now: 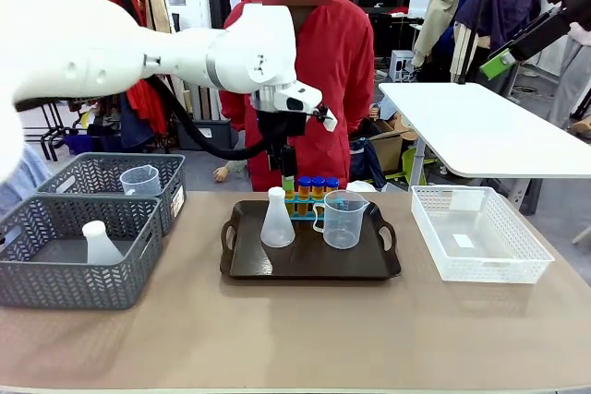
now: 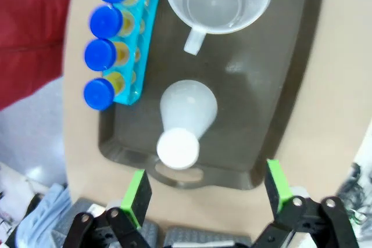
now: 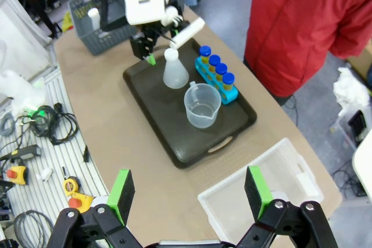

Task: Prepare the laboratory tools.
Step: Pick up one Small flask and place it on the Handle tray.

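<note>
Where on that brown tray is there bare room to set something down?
The near half of the tray, in front of the conical flask and measuring beaker, is bare. The far edge is crowded: the blue rack of test tubes stands close behind them.

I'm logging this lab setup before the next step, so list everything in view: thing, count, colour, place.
test tubes: four, orange-filled with blue caps, standing in the rack
rack: one, blue, on the tray's far edge
conical flask: one, translucent white, upright on the tray
measuring beaker: one, clear, handled, on the tray beside the flask
tray: one, dark brown, table centre
grey baskets: two, on the robot's left side; the near one holds a second flask, the far one a second beaker
white basket: one, on the robot's right side
person: one, red top, far side
left gripper: open, above the tray
right gripper: open, high over the white basket
</note>
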Motion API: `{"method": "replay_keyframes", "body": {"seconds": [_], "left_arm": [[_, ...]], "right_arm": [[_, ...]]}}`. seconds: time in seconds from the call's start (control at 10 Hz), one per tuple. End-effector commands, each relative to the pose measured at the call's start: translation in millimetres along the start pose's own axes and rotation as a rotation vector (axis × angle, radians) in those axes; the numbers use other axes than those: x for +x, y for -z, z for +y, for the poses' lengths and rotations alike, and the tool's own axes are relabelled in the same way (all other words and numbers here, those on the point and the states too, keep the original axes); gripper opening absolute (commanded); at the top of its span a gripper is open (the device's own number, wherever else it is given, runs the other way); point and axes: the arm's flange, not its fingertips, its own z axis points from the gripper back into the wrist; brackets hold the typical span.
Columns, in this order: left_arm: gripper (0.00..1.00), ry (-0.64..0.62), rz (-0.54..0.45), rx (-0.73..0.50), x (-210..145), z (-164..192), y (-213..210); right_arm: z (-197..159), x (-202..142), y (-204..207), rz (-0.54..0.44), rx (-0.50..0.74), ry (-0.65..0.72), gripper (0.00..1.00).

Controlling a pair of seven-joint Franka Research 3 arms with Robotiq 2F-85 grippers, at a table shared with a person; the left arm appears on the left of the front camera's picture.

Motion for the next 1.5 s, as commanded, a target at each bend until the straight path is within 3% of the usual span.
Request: {"method": "replay_keyframes", "body": {"seconds": [0.0,0.4,0.6,0.7,1.0,1.4], "left_arm": [[1.0,0.009,-0.081,-0.062,-41,-24,-20],[1.0,-0.139,-0.162,0.065,-103,-50,-73],[1.0,-0.051,-0.227,0.139,-129,-46,-98],[1.0,0.003,-0.268,0.087,-139,-34,-111],[1.0,-0.002,-0.327,-0.018,-170,-19,-148],[1.0,0.02,-0.389,0.001,-187,-19,-174]], "right_arm": [[1,1,-1,-0.007,0.006,0.0,1.0],[1,1,-1,-0.007,0.006,0.0,1.0],[1,1,-1,-0.007,0.006,0.0,1.0],[1,1,-1,-0.007,0.006,0.0,1.0],[1,1,-1,-0.007,0.006,0.0,1.0],[1,1,-1,-0.007,0.006,0.0,1.0]]}}
